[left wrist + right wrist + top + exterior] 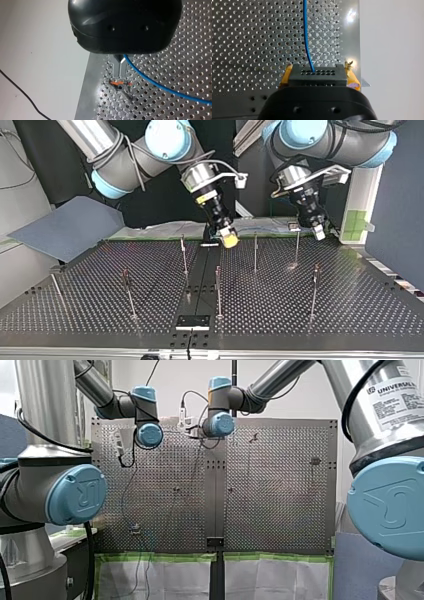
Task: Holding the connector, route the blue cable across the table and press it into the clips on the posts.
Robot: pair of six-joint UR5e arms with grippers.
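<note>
Clamped tight, my right gripper [317, 75] holds the black connector [317, 79] between its yellow pads [284, 77], with the block's face of small holes turned away from the wrist. Out of one of those holes the blue cable [305, 37] leaves and runs straight ahead over the perforated table [249, 37], close to the plate's edge. My left gripper [119, 65] has its thin metal fingers [116, 65] drawn together around that cable, which comes out beside them and trails off in a long curve across the plate. Just ahead of those fingertips sits a clip [119, 83] with an orange part. It looks apart from the fingers, and the cable passes to one side of it. From the top view, both grippers hang over the table's edge on the arms' side. My right one is near the middle seam, and my left one is further to that view's right, just beside a post [296, 245]. Farther out, toward that camera, the other posts [218, 290] stand upright and well apart across the plate.
</note>
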